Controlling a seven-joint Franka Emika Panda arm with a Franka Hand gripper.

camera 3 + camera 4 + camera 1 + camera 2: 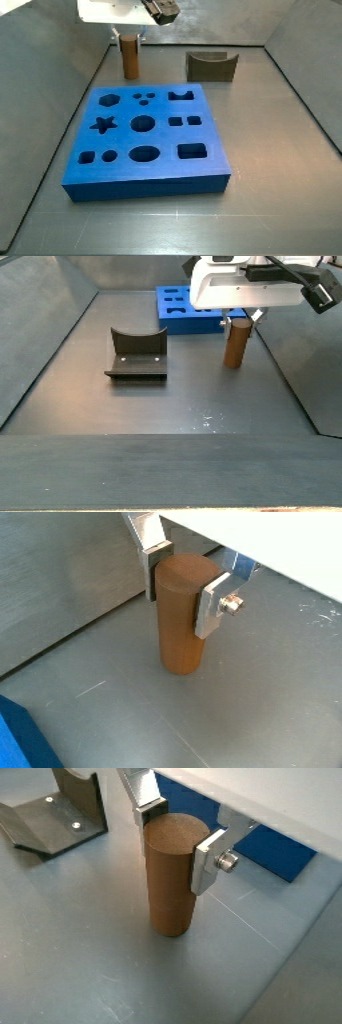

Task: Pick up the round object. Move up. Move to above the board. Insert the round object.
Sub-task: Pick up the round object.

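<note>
Your claw [185, 580] is down at the far end of the desk [267, 120], and its two silver fingers [211, 860] are clamped on the upper part of the round object [181, 617], one plate flat against each side. You can see the same grip in both wrist views: the brown peg stands upright between the pads, its flat top showing [177, 836]. Its foot looks to be on or just above the grey surface; you cannot tell which from these angles. In a side view the peg [130, 56] stands just beyond the far short edge of the board [144, 135], apart from it, with the blue slab lying flat and its cut-outs facing up. The fixture [211, 66] sits off to one side of the peg, well apart from it. From the opposite side you see the claw [242, 318] over the peg [235, 344], the board [181, 308] behind it and the fixture [136, 354] out in the open floor.
</note>
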